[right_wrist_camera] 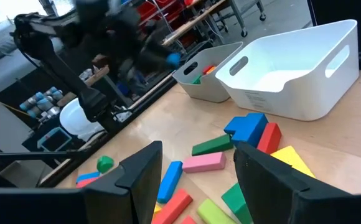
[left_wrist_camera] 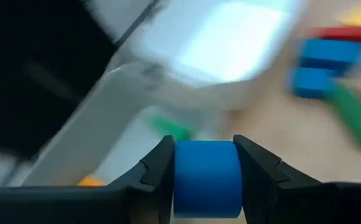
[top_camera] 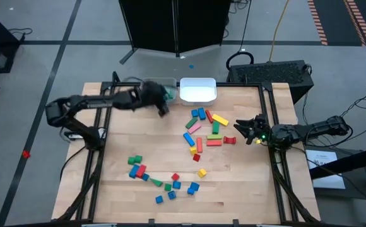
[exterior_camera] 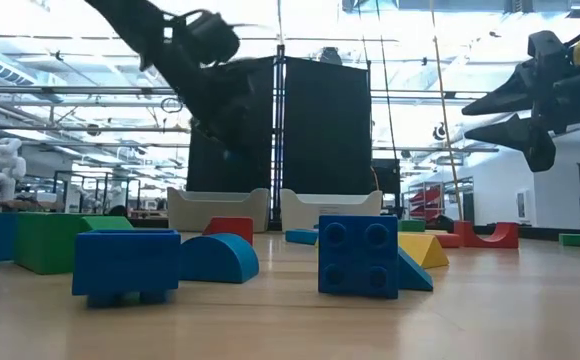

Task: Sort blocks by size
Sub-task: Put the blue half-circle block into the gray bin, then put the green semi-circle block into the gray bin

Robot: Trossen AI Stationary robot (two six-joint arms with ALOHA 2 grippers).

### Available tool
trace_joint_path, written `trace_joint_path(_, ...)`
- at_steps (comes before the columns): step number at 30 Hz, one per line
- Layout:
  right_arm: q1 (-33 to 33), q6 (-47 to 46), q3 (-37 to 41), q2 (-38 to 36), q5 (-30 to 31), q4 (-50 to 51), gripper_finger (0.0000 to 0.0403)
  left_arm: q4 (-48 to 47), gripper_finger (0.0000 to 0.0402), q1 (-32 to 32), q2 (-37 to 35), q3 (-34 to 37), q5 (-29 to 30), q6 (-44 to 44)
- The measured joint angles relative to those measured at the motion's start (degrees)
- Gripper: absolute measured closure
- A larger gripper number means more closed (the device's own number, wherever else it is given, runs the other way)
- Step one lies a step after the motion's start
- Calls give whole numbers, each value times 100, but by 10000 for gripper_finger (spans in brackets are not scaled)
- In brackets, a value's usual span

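Left gripper (left_wrist_camera: 205, 180) clamps blue block (left_wrist_camera: 206, 177); right gripper (top_camera: 245, 130) jaws half open, empty.
Both wrist views show block; its axis unclear.

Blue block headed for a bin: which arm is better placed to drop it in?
Left. The left gripper is shut on the blue block beside the bins; the right gripper waits open, empty, by the table's right edge.
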State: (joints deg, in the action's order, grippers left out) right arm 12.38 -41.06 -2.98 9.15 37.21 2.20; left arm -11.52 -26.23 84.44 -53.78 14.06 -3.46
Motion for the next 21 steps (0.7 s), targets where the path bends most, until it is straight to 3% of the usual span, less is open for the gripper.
trace_joint_path(3, 0, 9, 0, 4, 0, 0, 209, 27, 277, -657, 17, 0, -379, 153)
trace_joint_path(7, 0, -13, 0, 15, 0, 1, 209, -70, 276, -1043, 174, 4, -871, 61)
trace_joint_path(9, 0, -13, 0, 15, 0, -7, 209, -30, 252, -1123, 249, 4, -872, -129)
trace_joint_path(15, 0, -26, 0, 17, -2, -9, 209, 20, 129, -1145, 311, -40, -944, -379)
trace_joint_path(21, 0, -4, 0, 18, 2, -7, 209, -1175, 99, -993, -130, -384, -1369, -176)
